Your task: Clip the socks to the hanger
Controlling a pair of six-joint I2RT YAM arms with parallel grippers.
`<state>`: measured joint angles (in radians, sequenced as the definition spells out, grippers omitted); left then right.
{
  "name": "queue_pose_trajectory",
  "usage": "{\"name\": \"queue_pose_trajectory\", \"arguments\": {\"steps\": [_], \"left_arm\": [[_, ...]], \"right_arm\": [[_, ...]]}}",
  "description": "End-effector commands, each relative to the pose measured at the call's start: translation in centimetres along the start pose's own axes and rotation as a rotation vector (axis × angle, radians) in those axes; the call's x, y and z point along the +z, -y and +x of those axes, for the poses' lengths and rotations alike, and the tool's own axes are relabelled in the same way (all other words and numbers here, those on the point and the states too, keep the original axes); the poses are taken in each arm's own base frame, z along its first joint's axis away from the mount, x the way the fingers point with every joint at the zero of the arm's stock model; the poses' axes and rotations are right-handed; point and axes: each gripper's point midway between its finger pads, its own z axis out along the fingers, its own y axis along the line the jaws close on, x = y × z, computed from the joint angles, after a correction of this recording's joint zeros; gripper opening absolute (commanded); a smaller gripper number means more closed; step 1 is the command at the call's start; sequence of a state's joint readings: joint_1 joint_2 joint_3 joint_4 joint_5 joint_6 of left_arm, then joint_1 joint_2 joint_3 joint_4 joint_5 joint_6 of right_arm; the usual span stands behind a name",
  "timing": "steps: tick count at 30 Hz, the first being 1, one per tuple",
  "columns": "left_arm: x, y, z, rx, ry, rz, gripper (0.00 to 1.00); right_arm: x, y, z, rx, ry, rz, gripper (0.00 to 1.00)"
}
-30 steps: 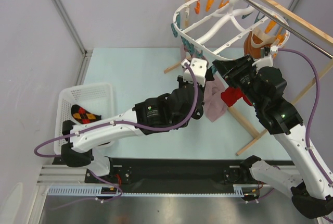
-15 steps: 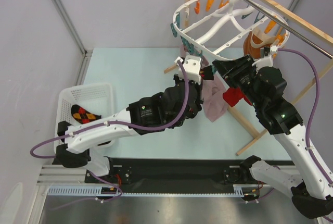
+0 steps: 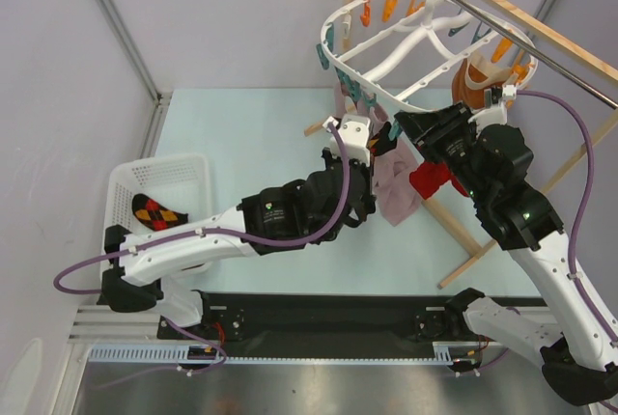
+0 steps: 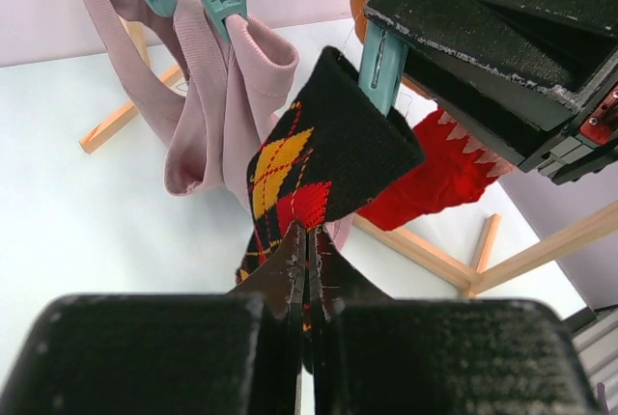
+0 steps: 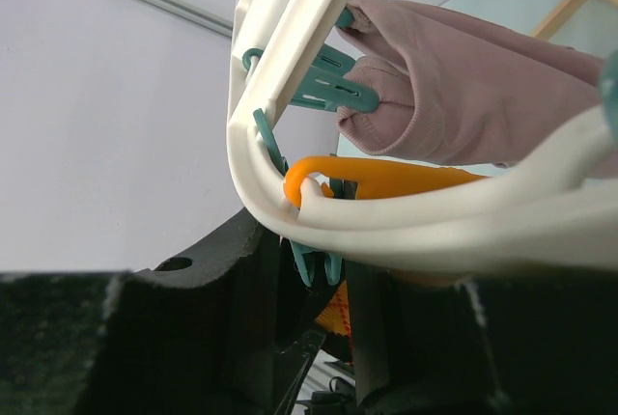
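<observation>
While the left gripper (image 4: 307,241) has its fingers pressed shut on the lower part of one argyle sock (image 4: 314,150), the sock's black cuff stands up against a teal clip (image 4: 379,63) that hangs from the near rim of the hanger (image 3: 381,94). From the left wrist view the cuff touches the clip's lower end, though whether the clip has actually bitten onto the fabric is hard to tell. The right gripper (image 3: 406,125) reaches in from the other side at the same clip. In the right wrist view its dark fingers flank a teal clip just under the white rim, but I cannot tell whether they are squeezing it or merely sit around it. An orange clip (image 5: 386,176) loops over the rim just beside them. A mauve-pink cloth (image 4: 208,96) is pinned by other teal clips just left of the sock, and a red garment (image 4: 435,174) hangs behind it near the right gripper. The second sock (image 3: 154,210) lies in the white basket (image 3: 121,183) on the left side of the table (image 3: 251,135), well apart from the hanger.
</observation>
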<state>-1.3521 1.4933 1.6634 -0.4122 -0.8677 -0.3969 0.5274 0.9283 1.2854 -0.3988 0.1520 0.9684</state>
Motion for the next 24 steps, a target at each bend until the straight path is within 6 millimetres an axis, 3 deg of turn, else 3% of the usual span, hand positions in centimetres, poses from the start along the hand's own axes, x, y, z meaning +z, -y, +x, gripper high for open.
{"name": "queue_pose_trajectory", "arguments": {"steps": [1, 8, 11, 12, 14, 17, 24], "left_arm": [[-1.0, 0.0, -3.3, -0.098, 0.069, 0.021, 0.0], [-0.5, 0.4, -3.4, -0.082, 0.072, 0.028, 0.0], [-0.3, 0.6, -3.3, -0.078, 0.067, 0.035, 0.0], [-0.4, 0.7, -3.3, -0.079, 0.068, 0.037, 0.0], [-0.2, 0.6, -3.4, -0.077, 0.069, 0.032, 0.0], [-0.1, 0.5, -3.6, -0.076, 0.073, 0.03, 0.0], [0.1, 1.1, -3.8, -0.08, 0.073, 0.056, 0.0]], "right_arm": [[-0.5, -0.7, -0.7, 0.027, 0.027, -0.016, 0.0], [-0.8, -1.1, -0.8, 0.025, 0.029, -0.036, 0.02], [-0.8, -1.1, -0.7, 0.022, 0.025, -0.037, 0.1], [-0.9, -1.2, -0.8, 0.022, 0.025, -0.042, 0.19], [-1.0, -1.2, -0.7, 0.022, 0.024, -0.043, 0.23], [-1.0, -1.2, -0.7, 0.02, 0.022, -0.046, 0.37], [-1.2, -1.5, -0.8, 0.017, 0.019, -0.053, 0.55]]}}
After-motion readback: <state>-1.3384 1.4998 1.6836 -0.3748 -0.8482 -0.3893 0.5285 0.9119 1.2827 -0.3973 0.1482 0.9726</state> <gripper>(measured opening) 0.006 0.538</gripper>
